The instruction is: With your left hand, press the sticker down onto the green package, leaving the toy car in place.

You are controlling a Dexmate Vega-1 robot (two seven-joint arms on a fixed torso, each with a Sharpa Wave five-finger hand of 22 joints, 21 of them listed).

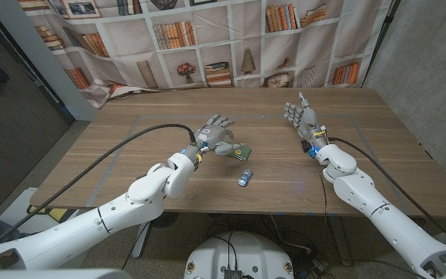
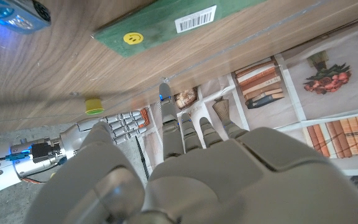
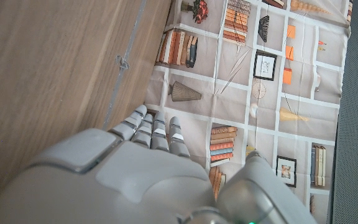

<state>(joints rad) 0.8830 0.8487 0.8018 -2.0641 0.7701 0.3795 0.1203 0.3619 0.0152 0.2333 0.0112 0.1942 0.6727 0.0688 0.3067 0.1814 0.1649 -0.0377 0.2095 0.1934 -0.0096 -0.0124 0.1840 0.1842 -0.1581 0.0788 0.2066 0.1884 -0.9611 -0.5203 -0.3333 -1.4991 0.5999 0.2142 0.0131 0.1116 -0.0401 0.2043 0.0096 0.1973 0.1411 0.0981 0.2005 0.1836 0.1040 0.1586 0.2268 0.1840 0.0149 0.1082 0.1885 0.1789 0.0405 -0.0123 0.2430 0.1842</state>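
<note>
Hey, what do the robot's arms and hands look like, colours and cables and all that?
Both arms are smooth white shells with rounded segments. Each robot hand, left and right, is grey with jointed fingers. A black cable loops to the left wrist, another runs along the right arm, whose wrist shows a small blue light.

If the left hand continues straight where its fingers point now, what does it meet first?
Probably the green package: the left hand hovers at its near end, fingers aimed over it. Depth is unclear, so it may pass above.

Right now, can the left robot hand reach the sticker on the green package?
Probably yes: the left robot hand hovers at the green package, and nothing covers the sticker.
</note>
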